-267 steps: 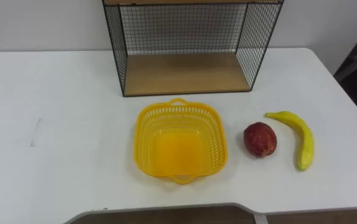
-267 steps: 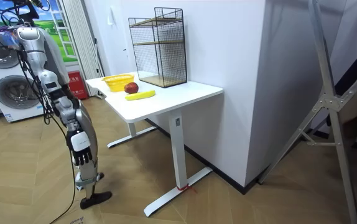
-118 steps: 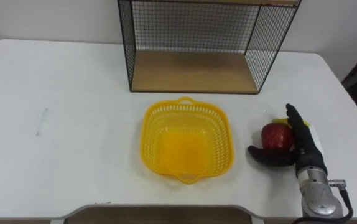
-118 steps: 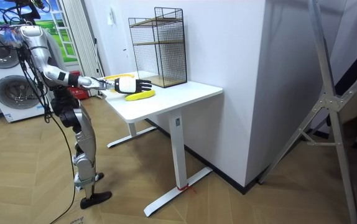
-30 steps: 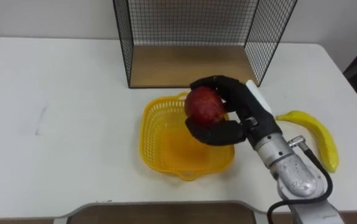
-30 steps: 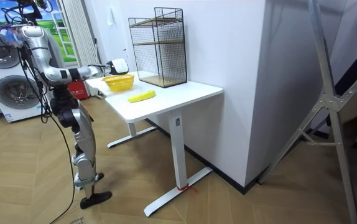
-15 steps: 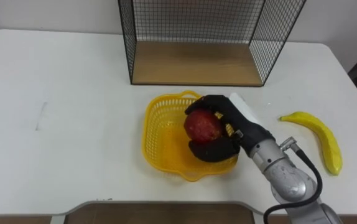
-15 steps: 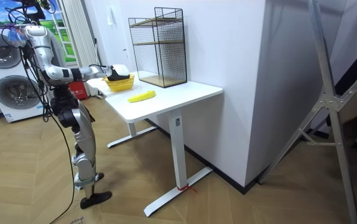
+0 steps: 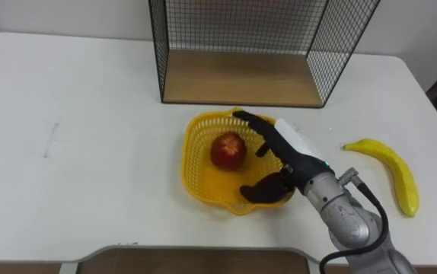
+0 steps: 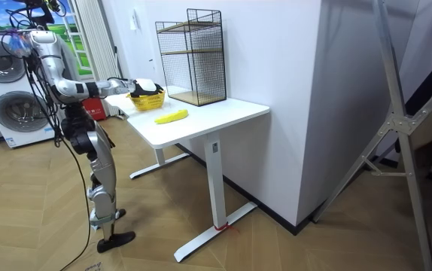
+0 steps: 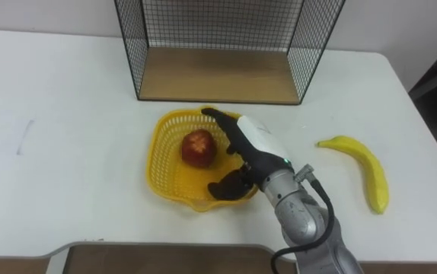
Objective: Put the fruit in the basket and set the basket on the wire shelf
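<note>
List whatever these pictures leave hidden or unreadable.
Basket: right wall and near-right rim hidden under the right hand, both eye views.
Wire shelf: upper tiers cut off by the top edge, both eye views.
Apple: hidden in the basket in the room view.

Two fruits: one red apple (image 9: 228,150) and one yellow banana (image 9: 392,171); one yellow basket (image 9: 194,173); one wire shelf (image 9: 241,78); one white table (image 9: 89,144); one robot hand (image 9: 285,158).

Apple (image 9: 228,151) in yellow basket (image 9: 197,171)
</note>
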Controlling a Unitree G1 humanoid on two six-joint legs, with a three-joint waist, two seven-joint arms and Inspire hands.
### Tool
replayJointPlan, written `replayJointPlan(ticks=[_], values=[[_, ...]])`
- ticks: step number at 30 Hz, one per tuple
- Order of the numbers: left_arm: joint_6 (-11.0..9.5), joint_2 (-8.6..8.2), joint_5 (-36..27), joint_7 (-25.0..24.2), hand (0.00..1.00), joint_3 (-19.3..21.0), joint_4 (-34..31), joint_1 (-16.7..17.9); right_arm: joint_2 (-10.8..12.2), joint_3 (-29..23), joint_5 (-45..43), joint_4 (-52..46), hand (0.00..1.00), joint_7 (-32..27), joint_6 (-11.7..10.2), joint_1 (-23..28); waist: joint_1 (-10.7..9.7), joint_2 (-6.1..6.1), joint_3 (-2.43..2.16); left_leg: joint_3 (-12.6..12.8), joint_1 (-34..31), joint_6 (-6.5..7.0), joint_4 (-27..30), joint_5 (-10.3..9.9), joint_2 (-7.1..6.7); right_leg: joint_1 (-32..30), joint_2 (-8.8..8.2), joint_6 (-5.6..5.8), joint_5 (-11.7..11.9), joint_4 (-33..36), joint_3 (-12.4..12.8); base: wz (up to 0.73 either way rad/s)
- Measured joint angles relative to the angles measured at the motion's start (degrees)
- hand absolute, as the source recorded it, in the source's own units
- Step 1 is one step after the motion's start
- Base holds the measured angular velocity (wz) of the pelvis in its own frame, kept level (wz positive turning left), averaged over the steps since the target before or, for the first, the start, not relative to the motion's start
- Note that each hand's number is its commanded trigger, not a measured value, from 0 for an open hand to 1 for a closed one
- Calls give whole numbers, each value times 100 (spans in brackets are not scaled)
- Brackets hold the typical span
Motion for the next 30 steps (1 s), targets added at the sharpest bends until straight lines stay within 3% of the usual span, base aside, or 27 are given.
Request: replayJointPlan(ticks=[17,23,30], values=[[2,4,-4,40,0,-13,0,-35,-3,-11,474,11,0,-20,11,0,-16,17,4,-2,56,0,5,-1,4,25,0,0,0,-3,-13,0],[-2,12,-2,42,0,-13,-31,-8,-7,-109,1528,10,0,-19,9,-1,-46,10,-5,38,96,0,-12,-1,8,44,3,0,0,7,26,-3],[-29,14,-4,45,0,89,23,104,56,-863,2992,-16,0,-37,-34,-14,-73,19,-17,27,86,0,1,0,6,69,0,1,1,4,8,0]])
